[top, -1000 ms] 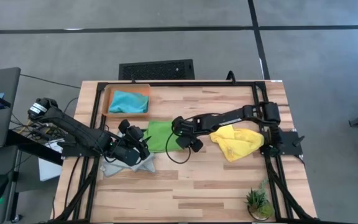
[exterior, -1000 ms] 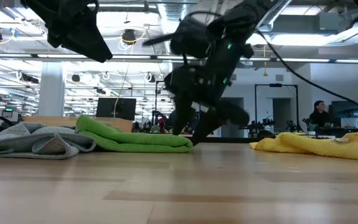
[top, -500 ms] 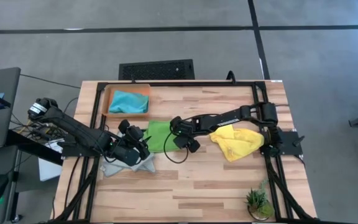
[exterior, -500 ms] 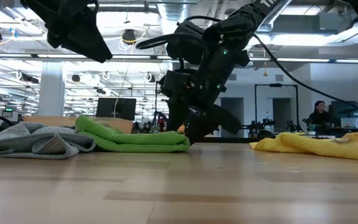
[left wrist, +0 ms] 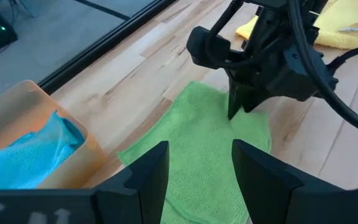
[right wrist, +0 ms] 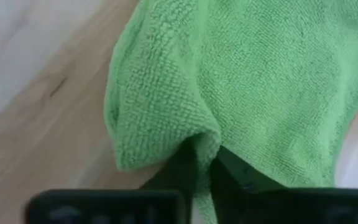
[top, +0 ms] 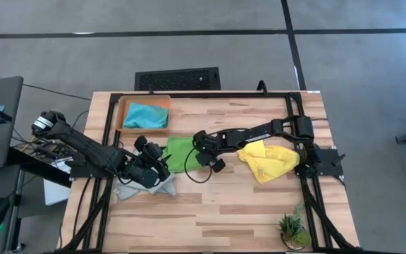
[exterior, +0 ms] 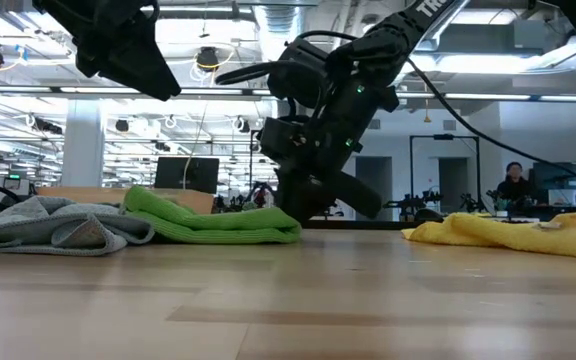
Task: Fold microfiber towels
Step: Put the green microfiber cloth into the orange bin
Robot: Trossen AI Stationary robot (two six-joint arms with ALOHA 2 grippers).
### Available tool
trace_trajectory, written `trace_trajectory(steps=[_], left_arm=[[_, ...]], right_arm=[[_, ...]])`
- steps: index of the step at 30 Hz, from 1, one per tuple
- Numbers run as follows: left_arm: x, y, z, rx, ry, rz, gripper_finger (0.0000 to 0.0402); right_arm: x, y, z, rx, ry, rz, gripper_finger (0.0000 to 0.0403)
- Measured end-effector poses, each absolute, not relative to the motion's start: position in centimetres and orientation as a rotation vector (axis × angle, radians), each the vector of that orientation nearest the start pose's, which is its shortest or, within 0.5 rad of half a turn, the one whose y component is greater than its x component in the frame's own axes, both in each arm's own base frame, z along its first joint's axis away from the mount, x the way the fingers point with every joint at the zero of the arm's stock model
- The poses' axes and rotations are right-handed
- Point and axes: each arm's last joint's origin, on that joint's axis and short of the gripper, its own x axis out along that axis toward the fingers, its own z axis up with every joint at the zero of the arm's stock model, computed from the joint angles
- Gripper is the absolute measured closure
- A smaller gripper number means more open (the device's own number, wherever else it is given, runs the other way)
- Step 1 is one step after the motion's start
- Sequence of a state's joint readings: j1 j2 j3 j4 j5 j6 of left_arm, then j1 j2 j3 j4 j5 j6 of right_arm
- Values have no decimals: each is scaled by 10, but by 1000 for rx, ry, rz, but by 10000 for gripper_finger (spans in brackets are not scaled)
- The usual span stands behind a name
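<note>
A lime green microfiber towel (top: 178, 154) lies folded flat at the table's middle and also shows in the low view (exterior: 213, 226). My right gripper (top: 198, 154) is down at its right edge, shut on it. My left gripper (left wrist: 194, 177) hovers open above the green towel's left end (top: 162, 162), touching nothing. Below it a grey towel (top: 143, 189) lies crumpled on the table. A yellow towel (top: 268, 161) lies bunched to the right. A turquoise towel (top: 145, 115) rests in an orange tray (top: 123, 120). My right gripper pinches a bunched bit of the green towel's right edge (right wrist: 199, 132) between its two fingers (right wrist: 180, 167). The fingers slant down from the table's right side. One layer or several, I cannot tell. The rest of the towel lies flat on the table.
A small potted plant (top: 292, 229) stands at the near right corner. A black frame (top: 189, 94) runs round the table. Bare wood lies along the near side (top: 217, 212). In the low view a person (exterior: 514, 185) stands far off in the room.
My right gripper has edged toward the table's left and sunk onto the green towel's right edge, then shut on it. The towel's edge is now gathered between the fingers; the rest of the towel has stayed flat.
</note>
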State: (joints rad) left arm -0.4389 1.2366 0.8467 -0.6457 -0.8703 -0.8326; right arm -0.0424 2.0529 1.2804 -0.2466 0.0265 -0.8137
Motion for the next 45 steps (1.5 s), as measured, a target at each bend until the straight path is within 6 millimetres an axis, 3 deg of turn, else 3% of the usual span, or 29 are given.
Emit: trace_trajectory(steps=[3,9,30,45], left_arm=[[215,-76,241,-140,588,681,233],[215,-76,241,-140,588,681,233],[211,-75,240,-158,607,716,233],[165,-51,257,-158,595,890,233]], right_arm=[[410,-18,127,-730,986,353,390],[412,-19,132,-747,970,316,384],[446,-42,201,-798,881,128,395],[463,-63,268,-845,758,-50,398]])
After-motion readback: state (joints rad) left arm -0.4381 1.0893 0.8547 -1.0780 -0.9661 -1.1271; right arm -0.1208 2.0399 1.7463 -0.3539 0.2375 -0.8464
